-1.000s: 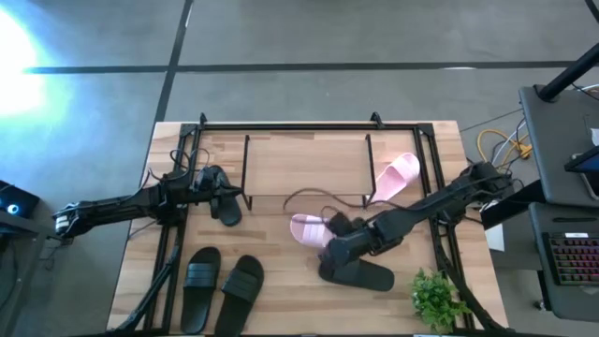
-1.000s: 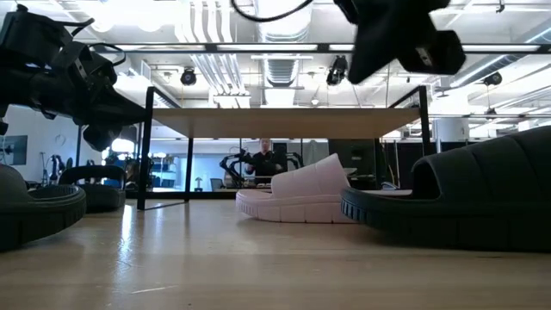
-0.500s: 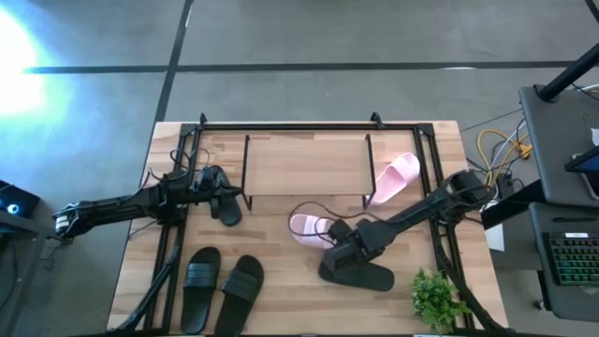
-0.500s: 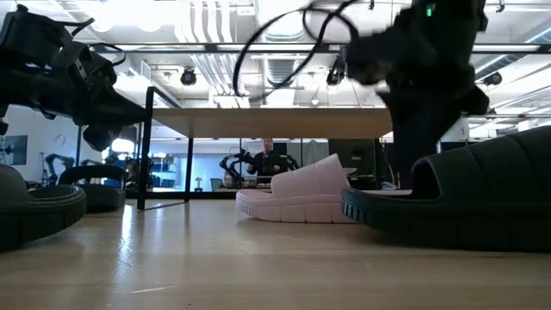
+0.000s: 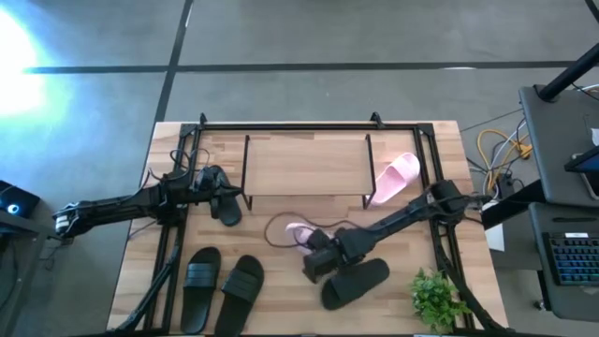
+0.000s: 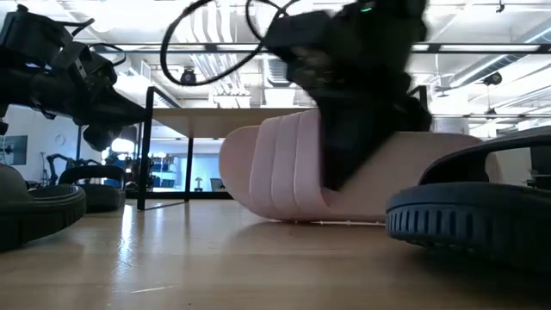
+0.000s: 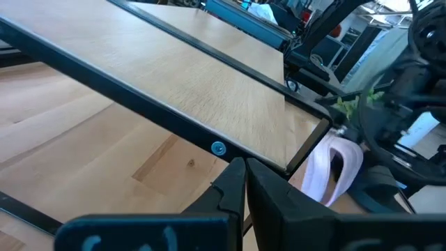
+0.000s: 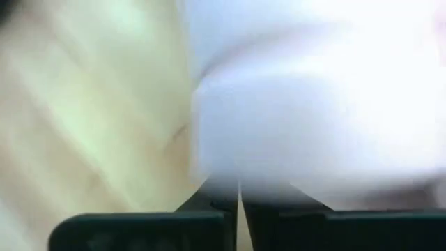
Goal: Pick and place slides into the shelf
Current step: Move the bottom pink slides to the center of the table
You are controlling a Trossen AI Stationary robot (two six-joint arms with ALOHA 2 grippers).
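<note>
The bench (image 5: 281, 262) carries everything, and the shelf (image 5: 307, 165) stands at its far middle, a light wood board on thin black wire legs. It lies beyond both hands, between them.

The right arm reaches in from the right edge of the bench, and its right hand (image 5: 316, 262) is low at the front of the shelf, pressed against a pale pink slide (image 6: 284, 176) (the low view shows this slide tipped up on its side, partly hidden by the dark hand). In the right wrist view the two fingers meet at a thin seam with the pink surface directly ahead, so the hand looks clenched and touching the slide; whether any of the slide is pinched between them cannot be told. A black slide (image 5: 356, 280) lies just beside this hand, on its near side. The second pink slide (image 5: 394, 177) rests well beyond the hand, by the shelf's right legs.

The left arm comes in from the left edge, and the left hand (image 5: 208, 183) waits at the shelf's left end, its fingers (image 7: 233, 188) closed together with nothing between them. Another black slide (image 5: 225, 208) sits just beside it, toward the near edge.

Two more black slides, one (image 5: 200, 277) and the other (image 5: 241, 283), lie side by side well nearer than the left hand. A small green plant (image 5: 436, 298) stands at the near right corner, to the right of the right hand's black slide.
</note>
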